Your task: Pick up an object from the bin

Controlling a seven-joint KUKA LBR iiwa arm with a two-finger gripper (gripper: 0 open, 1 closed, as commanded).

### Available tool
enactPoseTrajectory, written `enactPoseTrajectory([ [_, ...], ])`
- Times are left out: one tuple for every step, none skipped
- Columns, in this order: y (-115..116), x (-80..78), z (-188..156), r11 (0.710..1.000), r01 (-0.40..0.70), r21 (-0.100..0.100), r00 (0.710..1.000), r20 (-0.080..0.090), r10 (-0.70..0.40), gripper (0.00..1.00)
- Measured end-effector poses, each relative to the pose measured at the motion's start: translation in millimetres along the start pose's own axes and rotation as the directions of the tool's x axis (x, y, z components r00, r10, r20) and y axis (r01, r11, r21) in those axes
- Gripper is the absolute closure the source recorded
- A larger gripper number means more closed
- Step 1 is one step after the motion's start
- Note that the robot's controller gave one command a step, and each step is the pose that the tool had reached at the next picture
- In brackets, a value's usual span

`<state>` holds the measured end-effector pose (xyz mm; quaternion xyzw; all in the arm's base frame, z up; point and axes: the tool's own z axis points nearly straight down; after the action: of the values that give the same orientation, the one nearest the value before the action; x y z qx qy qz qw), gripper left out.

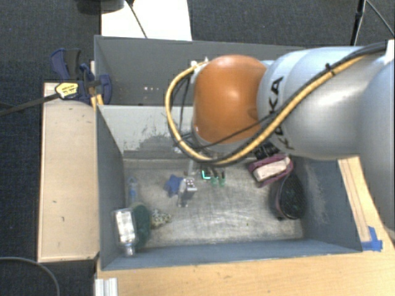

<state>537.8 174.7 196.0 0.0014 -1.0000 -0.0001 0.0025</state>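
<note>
Reaching in from the view's right, the arm is hanging its orange wrist cover over the middle of the grey bin. The gripper is poking out just below the cover's lower left edge. The cover is hiding most of it, so I cannot tell whether it is spread, pressed together or pinching anything.

A small blue piece is lying on the bin floor, also below the cover's lower left edge. It is sitting just beside the gripper, on the side away from the arm, and I cannot tell if the two are touching. A small green thing is peeking out directly under the cover's lower edge.

Below and to the right of the cover, a purple and white box is lying just beside a black oval brush. Well below and to the left of the cover, a clear plastic bottle is resting against a dark green lump, with a small speckled piece just beside the lump. A thin blue stick is lying above them, left of the cover's lower edge.
</note>
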Motion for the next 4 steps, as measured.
enactPoseTrajectory([
  [-43.7, -13.4, 117.1, 0.998, 0.064, 0.002, 0.998, 0.000, -0.064, 0.00],
  [4.7, -49.7, 90.7, 0.999, -0.037, -0.004, 0.999, 0.012, 0.037, 0.00],
  [-51.5, -17.4, 126.3, 1.000, -0.027, 0.000, 1.000, 0.005, 0.027, 0.00],
  [-9.9, -53.6, 77.0, 0.997, 0.077, -0.002, 0.997, 0.015, -0.077, 0.00],
])
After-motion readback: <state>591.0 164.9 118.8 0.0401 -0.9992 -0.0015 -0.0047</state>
